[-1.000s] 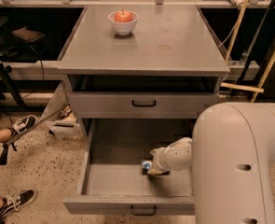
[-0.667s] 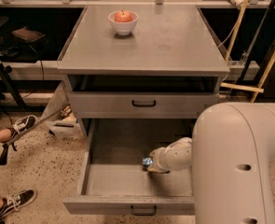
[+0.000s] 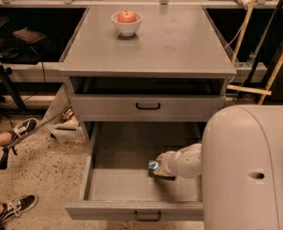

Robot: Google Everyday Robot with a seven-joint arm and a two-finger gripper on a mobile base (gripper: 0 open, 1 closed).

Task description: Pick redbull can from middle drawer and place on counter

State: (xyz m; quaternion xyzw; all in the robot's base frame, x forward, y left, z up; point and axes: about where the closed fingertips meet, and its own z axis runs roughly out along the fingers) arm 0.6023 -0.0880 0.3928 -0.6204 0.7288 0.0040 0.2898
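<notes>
In the pulled-out middle drawer [image 3: 117, 176], with bare floor open toward its left wall, the gripper [image 3: 160, 169] meets the redbull can [image 3: 153, 165] at its tip; whether it has a grip cannot be told.

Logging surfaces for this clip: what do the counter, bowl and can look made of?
Counter: matte grey metal, faintly scuffed. Bowl: glossy white, probably ceramic. Redbull can: shiny blue-silver, likely metal, at the claw inside the middle drawer.

The blue-and-silver redbull can [image 3: 153, 165] sits in the open middle drawer [image 3: 122, 147], right of centre, against the hand [image 3: 162, 170].
</notes>
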